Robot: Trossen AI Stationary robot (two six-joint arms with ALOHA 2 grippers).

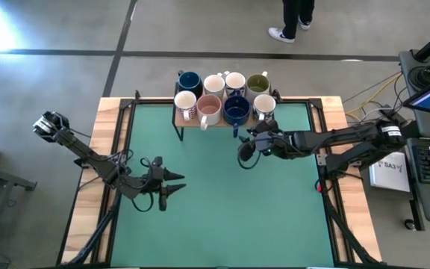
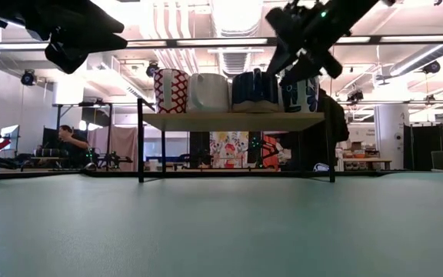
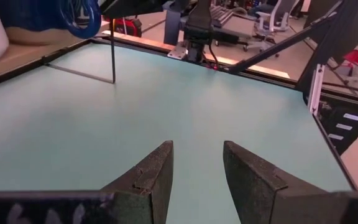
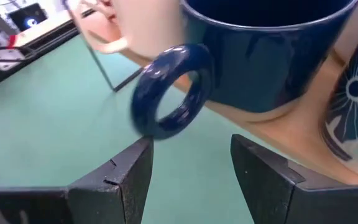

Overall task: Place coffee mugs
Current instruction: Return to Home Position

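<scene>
Closest to the right wrist camera, the right gripper (image 4: 191,148) shows its fingers spread and empty. The handle (image 4: 169,93) of a dark blue mug (image 4: 266,56) sits just ahead of the tips, not between them. That mug stands in the front row on the shelf (image 2: 237,121) at the far edge of the table (image 1: 222,217), among seven other coffee mugs (image 1: 214,84), so all eight look placed. Only a nudge to the blue mug's handle and the retreat remain, and the retreat wants care. I would then draw the right arm straight back from the handle, fingers apart, before swinging it aside, since a sideways sweep could hook the loop and drag the mug off the shelf. The left gripper (image 1: 178,184) hangs over the mat on its own side, fingers parted, holding nothing.
</scene>
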